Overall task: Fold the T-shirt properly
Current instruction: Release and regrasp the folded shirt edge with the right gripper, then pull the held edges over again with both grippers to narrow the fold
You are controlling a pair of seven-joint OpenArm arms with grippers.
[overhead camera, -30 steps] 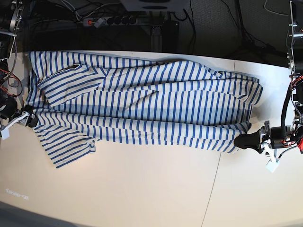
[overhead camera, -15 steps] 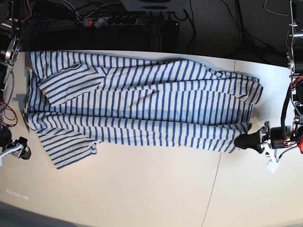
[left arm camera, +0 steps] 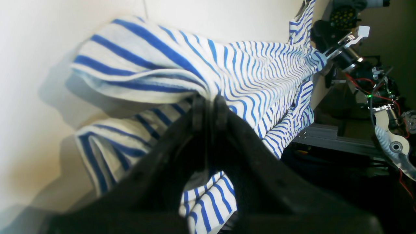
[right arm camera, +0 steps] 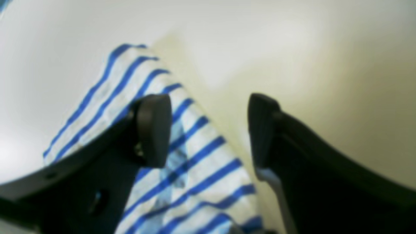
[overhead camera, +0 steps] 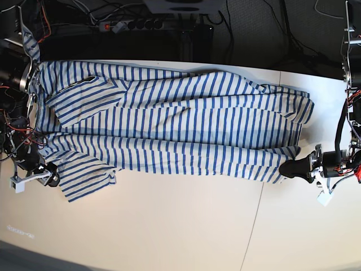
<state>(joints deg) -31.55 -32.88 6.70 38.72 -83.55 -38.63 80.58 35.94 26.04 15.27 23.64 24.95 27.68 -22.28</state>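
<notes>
striped white-and-blue cloth, the t-shirt (overhead camera: 169,127), is seen in the base view spread lengthwise over the pale surface (overhead camera: 169,226), reaching from one gripper to the other. the left gripper (overhead camera: 293,168) is seen at the hem corner, its black jaws pressed together on the cloth edge. the right gripper (overhead camera: 48,176) is seen at the far end, just beside the short sleeve (overhead camera: 84,179), which lies flat beyond the jaws. a power strip (overhead camera: 130,25) is seen on the dark floor behind the surface.

in the left wrist view, the left gripper (left arm camera: 208,107) is shown with its jaws closed to a narrow slit, and a bunched fold of the t-shirt (left arm camera: 260,68) is pinched between them. from the jaws the cloth is stretched away forward, lifted slightly off the surface (left arm camera: 48,48) on the near side. the right gripper (left arm camera: 338,42) is seen far ahead of the jaws, at the cloth's far edge.

in the right wrist view, which is blurred, the right gripper (right arm camera: 209,130) is shown with its jaws held wide apart and nothing between them. the sleeve of the t-shirt (right arm camera: 182,169) is seen below and behind one finger (right arm camera: 154,130), with bare surface (right arm camera: 292,48) beyond the other finger.
</notes>
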